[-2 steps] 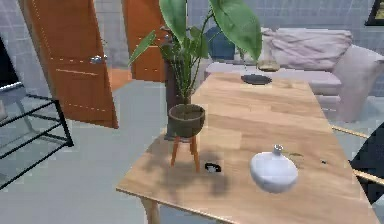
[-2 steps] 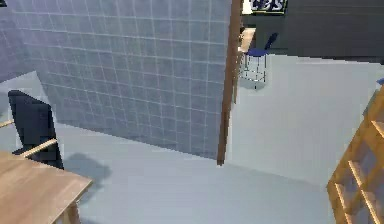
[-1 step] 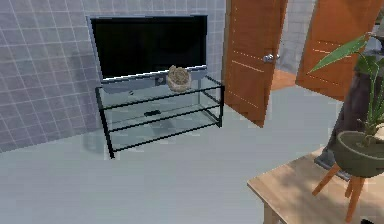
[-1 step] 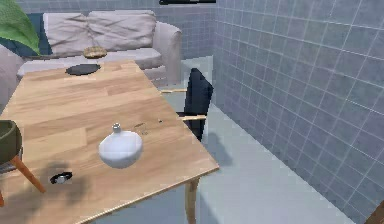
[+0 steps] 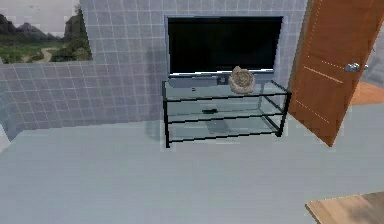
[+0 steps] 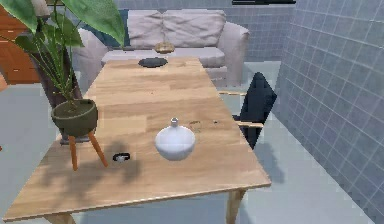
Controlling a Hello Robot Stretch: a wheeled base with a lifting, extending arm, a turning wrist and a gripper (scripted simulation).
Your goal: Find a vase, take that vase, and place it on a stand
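Near the tabletop's point(image 6: 170, 95) close edge, the pale vase point(image 6: 175, 141) stood upright beside a potted plant point(image 6: 75, 117). A clean take probably called for meeting its narrow neck squarely. The jaws' state could not be told.

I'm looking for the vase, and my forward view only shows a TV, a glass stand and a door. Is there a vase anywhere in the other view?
Observer: Yes. In the arm side view a round pale vase stands on a wooden table.
Operator: Anything close to it?
Observer: A potted plant stands on the same table, to the vase's left in that picture.
Operator: What's beyond the table?
Observer: A light sofa.
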